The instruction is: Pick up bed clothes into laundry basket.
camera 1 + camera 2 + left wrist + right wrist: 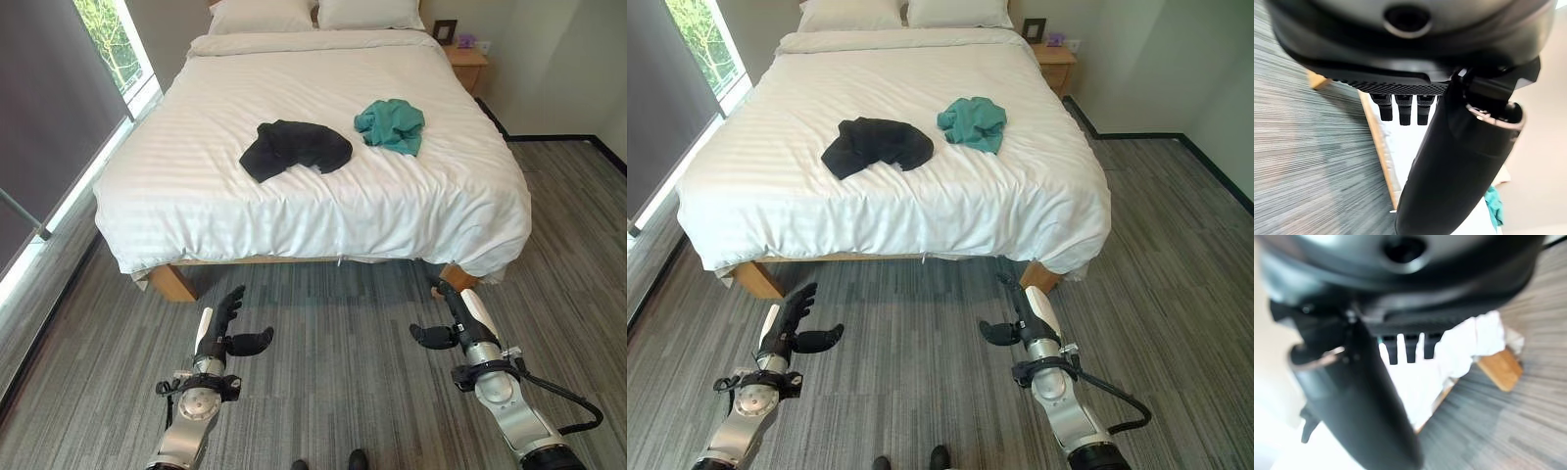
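Two crumpled garments lie on the white bed (pixel 196 196): a black one (pixel 294 147) near the middle and a teal one (pixel 392 124) to its right, the teal one also glimpsed past the left hand (pixel 1493 205). My left hand (pixel 223 328) hovers over the carpet short of the bed's foot, fingers straight, thumb out, holding nothing. My right hand (pixel 460 315) is held the same way over the floor by the bed's right front corner, open and empty. Both hands are well short of the clothes.
Two pillows (pixel 313 14) lie at the head of the bed. A wooden nightstand (pixel 468 61) stands at the far right of the bed. A window (pixel 108 39) runs along the left wall. Wooden bed legs (pixel 171 282) show under the overhanging sheet. Grey carpet surrounds the bed.
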You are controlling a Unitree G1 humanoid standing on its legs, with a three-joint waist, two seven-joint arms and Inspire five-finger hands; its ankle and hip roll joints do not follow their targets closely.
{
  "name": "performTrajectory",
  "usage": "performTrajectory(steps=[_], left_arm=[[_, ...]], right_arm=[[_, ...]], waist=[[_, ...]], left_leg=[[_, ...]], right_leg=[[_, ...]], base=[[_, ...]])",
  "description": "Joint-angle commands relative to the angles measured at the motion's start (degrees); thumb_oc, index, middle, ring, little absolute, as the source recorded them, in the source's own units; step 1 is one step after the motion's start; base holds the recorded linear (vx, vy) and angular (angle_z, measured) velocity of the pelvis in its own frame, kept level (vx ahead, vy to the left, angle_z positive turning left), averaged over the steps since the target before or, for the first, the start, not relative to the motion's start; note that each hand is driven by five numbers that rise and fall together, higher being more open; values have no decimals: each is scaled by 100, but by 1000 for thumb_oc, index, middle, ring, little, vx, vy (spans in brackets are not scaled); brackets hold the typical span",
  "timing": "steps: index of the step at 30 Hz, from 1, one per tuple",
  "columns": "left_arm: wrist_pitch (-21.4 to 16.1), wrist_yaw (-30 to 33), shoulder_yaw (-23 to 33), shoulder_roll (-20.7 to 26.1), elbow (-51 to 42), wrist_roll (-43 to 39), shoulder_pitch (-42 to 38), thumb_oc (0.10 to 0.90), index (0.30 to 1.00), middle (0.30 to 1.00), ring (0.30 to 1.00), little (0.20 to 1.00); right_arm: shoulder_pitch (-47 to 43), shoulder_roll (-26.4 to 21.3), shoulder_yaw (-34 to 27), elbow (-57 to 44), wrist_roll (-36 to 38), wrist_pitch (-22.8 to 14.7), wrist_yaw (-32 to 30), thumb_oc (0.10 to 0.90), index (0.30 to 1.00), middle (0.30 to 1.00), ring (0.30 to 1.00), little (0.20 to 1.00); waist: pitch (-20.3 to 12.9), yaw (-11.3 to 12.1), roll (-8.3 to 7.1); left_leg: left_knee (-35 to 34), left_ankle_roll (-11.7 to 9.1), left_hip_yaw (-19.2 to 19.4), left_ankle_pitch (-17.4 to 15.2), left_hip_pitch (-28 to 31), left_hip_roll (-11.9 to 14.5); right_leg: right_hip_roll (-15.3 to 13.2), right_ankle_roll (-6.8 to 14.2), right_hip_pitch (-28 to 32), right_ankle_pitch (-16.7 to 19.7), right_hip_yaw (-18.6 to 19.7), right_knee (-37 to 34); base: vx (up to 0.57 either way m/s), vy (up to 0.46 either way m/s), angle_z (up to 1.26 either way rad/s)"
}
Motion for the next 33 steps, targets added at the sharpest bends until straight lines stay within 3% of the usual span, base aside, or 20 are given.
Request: performTrajectory(steps=[1, 8, 10, 12, 14, 15, 16, 18, 21, 22, 24, 25, 26, 27, 28, 29, 30, 31, 32, 33], left_arm=[[-385, 153, 115, 242, -356, -20, -294, 800, 900, 900, 900, 900], [-279, 81, 234, 258, -472, -51, -58, 800, 900, 900, 900, 900], [-281, 62, 268, 373, -528, -51, -62, 800, 900, 900, 900, 900], [-261, 106, 304, 396, -519, -54, -103, 800, 900, 900, 900, 900], [-238, 129, 300, 393, -504, -21, -141, 800, 900, 900, 900, 900], [-234, 159, 311, 376, -463, 12, -197, 800, 900, 900, 900, 900], [-236, 159, 311, 373, -460, 12, -199, 800, 900, 900, 900, 900], [-262, 142, 359, 360, -511, 18, -172, 800, 900, 900, 900, 900], [-265, 120, 377, 367, -473, 108, -257, 800, 900, 900, 900, 900], [-275, 150, 330, 358, -373, 133, -397, 800, 900, 900, 900, 900], [-296, 118, 315, 355, -348, 180, -403, 800, 900, 900, 900, 900], [-321, 110, 280, 329, -388, 214, -255, 800, 900, 900, 900, 900], [-304, 92, 245, 306, -426, 239, -200, 800, 900, 900, 900, 900], [-303, 92, 247, 307, -428, 240, -201, 800, 900, 900, 900, 900], [-280, 102, 202, 292, -431, 87, -205, 800, 900, 900, 900, 900], [-287, 117, 146, 303, -463, 32, -249, 800, 900, 900, 900, 900], [-287, 119, 142, 309, -460, 28, -265, 800, 900, 900, 900, 900], [-277, 156, 82, 334, -484, 20, -338, 800, 900, 900, 900, 900], [-289, 189, 62, 349, -535, 13, -425, 800, 900, 900, 900, 900], [-305, 221, 29, 320, -568, -27, -505, 800, 900, 900, 900, 900]], right_arm=[[92, 136, -382, -762, 264, -546, -106, 800, 900, 900, 900, 900], [322, 256, -465, -960, 460, -484, -1, 800, 900, 900, 900, 900], [338, 284, -474, -1031, 410, -516, -13, 800, 900, 900, 900, 900], [257, 287, -459, -1131, 327, -512, -6, 800, 900, 900, 900, 900], [235, 296, -463, -1206, 294, -500, 3, 800, 900, 900, 900, 900], [229, 325, -471, -1291, 294, -501, -5, 800, 900, 900, 900, 900], [231, 322, -471, -1294, 294, -499, -4, 800, 900, 900, 900, 900], [277, 306, -515, -1358, 344, -524, 10, 800, 900, 900, 900, 900], [356, 278, -550, -1433, 393, -510, 31, 800, 900, 900, 900, 900], [430, 251, -565, -1448, 345, -493, 26, 800, 900, 900, 900, 900], [479, 240, -564, -1494, 316, -502, 69, 800, 900, 900, 900, 900], [545, 200, -509, -1430, 275, -550, 130, 800, 900, 900, 900, 900], [564, 163, -473, -1413, 272, -564, 137, 800, 900, 900, 900, 900], [562, 163, -473, -1413, 273, -565, 137, 800, 900, 900, 900, 900], [498, 49, -374, -1339, 267, -580, 102, 800, 900, 900, 900, 900], [424, -38, -357, -1362, 257, -571, 39, 800, 900, 900, 900, 900], [412, -33, -363, -1357, 258, -571, 36, 800, 900, 900, 900, 900], [269, -97, -341, -1381, 297, -588, -14, 800, 900, 900, 900, 900], [153, -159, -353, -1406, 313, -575, -49, 800, 900, 900, 900, 900], [3, -261, -344, -1412, 282, -551, -83, 800, 900, 900, 900, 900]], waist=[[-369, 192, -233], [-233, 248, -262], [-56, 287, -196], [168, 235, -107], [243, 180, -89], [299, 107, -59], [298, 83, -51], [327, -78, -127], [377, -332, -107], [368, -415, -116], [294, -409, -134], [122, -429, -113], [87, -418, -23], [79, -432, -44], [173, -294, -98], [293, -234, -266], [311, -252, -270], [430, -149, -399], [499, -38, -490], [551, 163, -505]], left_leg=[[3, -485, -521, -372, -116, 223], [3, -366, -520, -472, 41, 233], [3, -263, -462, -471, 51, 274], [3, -223, -411, -508, 111, 294], [3, -237, -409, -552, 172, 303], [3, -289, -428, -696, 312, 336], [3, -294, -451, -707, 315, 347], [3, -388, -561, -894, 521, 307], [3, -575, -740, -1134, 706, 511], [3, -705, -774, -1297, 860, 678], [3, -769, -764, -1408, 909, 788], [178, -914, -679, -1078, 1032, 1203], [698, -993, -542, -852, 928, 1447], [697, -999, -562, -828, 902, 1429], [2539, -980, -739, 251, -47, 1554], [3277, -817, -864, 608, -479, 1381], [3417, -816, -911, 572, -574, 1366], [4165, -699, -895, 521, -990, 1258], [4480, -617, -826, 332, -1278, 1120], [4527, -604, -732, -34, -1644, 820]], right_leg=[[-527, 711, -8, -230, 177, 25], [-429, 690, -44, -251, 314, 128], [-399, 776, -506, -416, 207, 1193], [-517, 1125, -1179, -55, 59, 2423], [-588, 1179, -1460, 19, -19, 2821], [-718, 1070, -1753, -86, -321, 2713], [-719, 1066, -1744, -109, -348, 2725], [-687, 905, -1967, -90, -543, 1760], [-512, 1017, -2149, 367, -476, 168], [-532, 1119, -2401, 495, -290, 102], [-540, 1100, -2350, 509, -319, 72], [-428, 976, -2153, 659, -384, 164], [-266, 894, -1964, 617, -412, 166], [-288, 887, -1977, 636, -416, 159], [-185, 577, -1502, 540, -420, 144], [-259, 436, -1354, 514, -418, 118], [-273, 436, -1373, 519, -438, 131], [-303, 331, -1218, 467, -411, 103], [-300, 288, -1075, 382, -292, 80], [-276, 285, -864, 226, -151, 61]], base=[[-18, -34, 0], [11, -7, -12], [-60, 49, -21], [-14, 80, -28], [128, 33, -23], [167, -7, 3], [311, -52, -11], [364, -147, 3], [474, -234, 22], [507, -371, 47], [400, -333, 74], [449, -379, 75], [434, -386, 68], [348, -428, 14], [263, -462, 11], [245, -450, -12], [105, -305, -44], [137, -222, -82], [379, -267, -91], [299, -119, -71]])
